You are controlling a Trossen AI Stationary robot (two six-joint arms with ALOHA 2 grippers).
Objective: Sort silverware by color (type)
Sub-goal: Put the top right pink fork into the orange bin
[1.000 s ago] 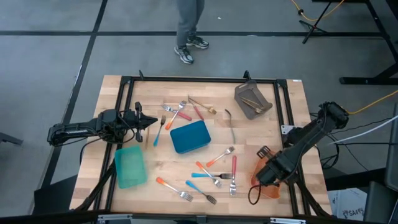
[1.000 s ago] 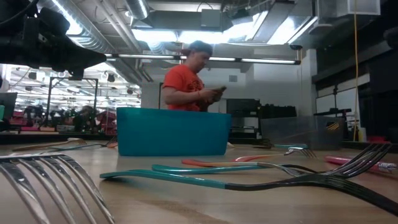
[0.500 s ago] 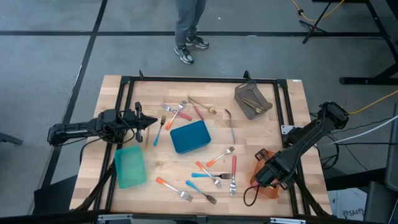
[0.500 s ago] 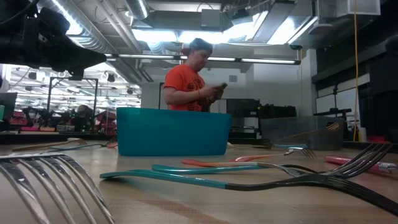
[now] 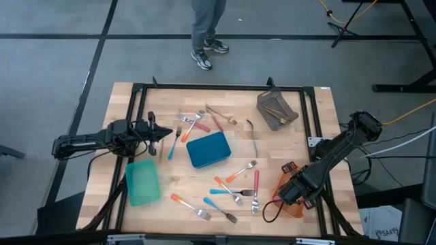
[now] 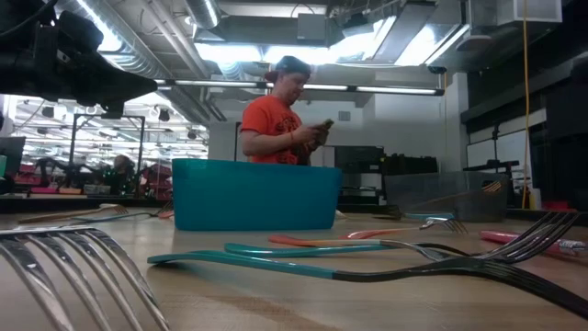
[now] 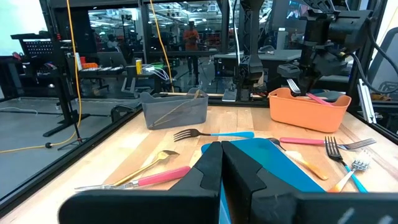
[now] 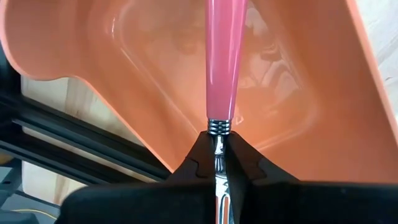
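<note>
Right claw (image 8: 216, 163) pinches pink-handled utensil (image 8: 222, 59), seemingly over orange bin (image 8: 323, 81)

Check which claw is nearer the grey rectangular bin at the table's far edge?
Right. The right claw hangs over the orange bin, on the same side of the table as the grey rectangular bin; the left claw sits across the table.

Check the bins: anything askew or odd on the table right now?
The grey bin sits rotated at the far right corner, out of square with the table edges, gold utensils inside. The blue bin is tilted too. Otherwise normal: the right claw holds a pink-handled utensil over the orange bin.
</note>
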